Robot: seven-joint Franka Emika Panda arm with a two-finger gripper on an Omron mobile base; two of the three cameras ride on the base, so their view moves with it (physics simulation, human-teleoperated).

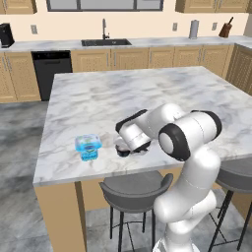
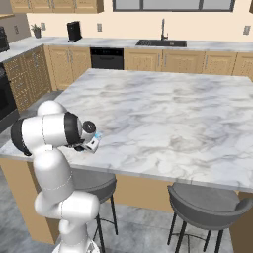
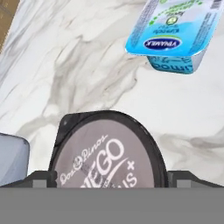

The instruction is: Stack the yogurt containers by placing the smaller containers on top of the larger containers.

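The gripper (image 3: 112,181) stands spread wide at the bottom of the hand view, one dark fingertip (image 3: 43,178) on each side of the dark round cup (image 3: 107,151). Whether the tips touch the cup cannot be told. The cup sits upright on the marble island counter (image 1: 147,93), its flat grey-brown lid with pale lettering facing the camera. At the upper right of the hand view lies the squarish blue tub (image 3: 175,33), translucent, upright, with a glossy blue-and-green printed lid; it is apart from the cup. In the left base view the tub (image 1: 88,147) stands at the lower left near the counter's front edge, and the cup (image 1: 122,149) shows just under the hand. A pale bluish-grey shape shows at the lower left edge of the hand view, too cropped to identify.
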